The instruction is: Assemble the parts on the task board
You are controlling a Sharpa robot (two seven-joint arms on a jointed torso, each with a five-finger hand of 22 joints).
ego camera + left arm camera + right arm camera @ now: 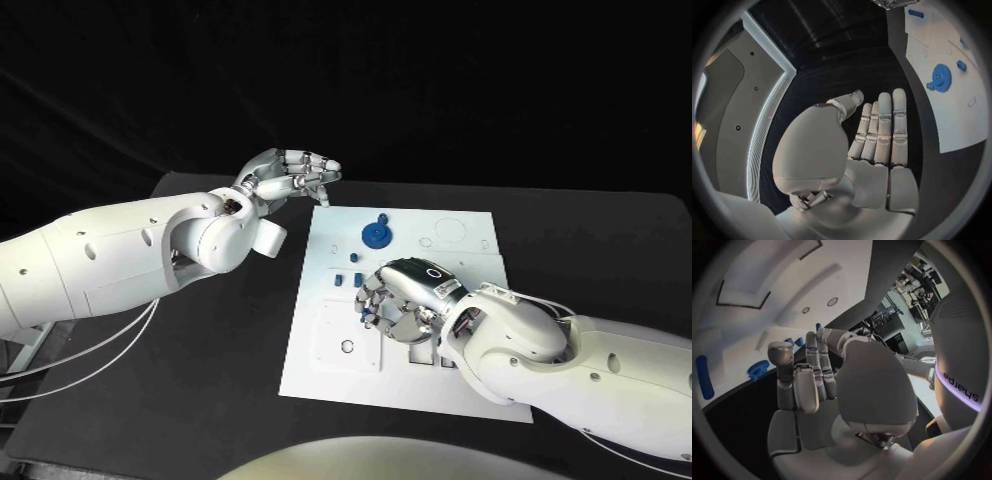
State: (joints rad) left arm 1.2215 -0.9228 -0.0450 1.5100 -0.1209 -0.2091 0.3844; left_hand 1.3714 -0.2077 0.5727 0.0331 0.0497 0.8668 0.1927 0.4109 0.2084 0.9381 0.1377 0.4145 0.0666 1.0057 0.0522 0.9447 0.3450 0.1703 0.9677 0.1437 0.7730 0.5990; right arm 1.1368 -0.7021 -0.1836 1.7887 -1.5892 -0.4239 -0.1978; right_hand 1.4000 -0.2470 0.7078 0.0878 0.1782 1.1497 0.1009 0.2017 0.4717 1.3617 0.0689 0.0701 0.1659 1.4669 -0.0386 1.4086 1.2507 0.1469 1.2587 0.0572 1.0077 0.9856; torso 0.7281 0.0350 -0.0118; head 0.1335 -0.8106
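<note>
The white task board (433, 375) lies in the middle of the table. A blue gear (376, 235) stands on its far part, also seen as the gear (941, 77) in the left wrist view. Small blue parts (348, 280) sit near the board's left edge. My left hand (290, 176) hovers at the board's far left corner; its fingers (879, 130) lie straight side by side and hold nothing. My right hand (402, 300) hangs over the board's middle, fingers pointing down at the board, with a blue bit showing by its fingertips. It grips that small blue part.
An oblong blue part (704, 377) and another blue piece (757, 369) lie on the board (767, 290) beyond my right hand. Empty round and square recesses mark the board's near and far right areas. Black table surrounds the board.
</note>
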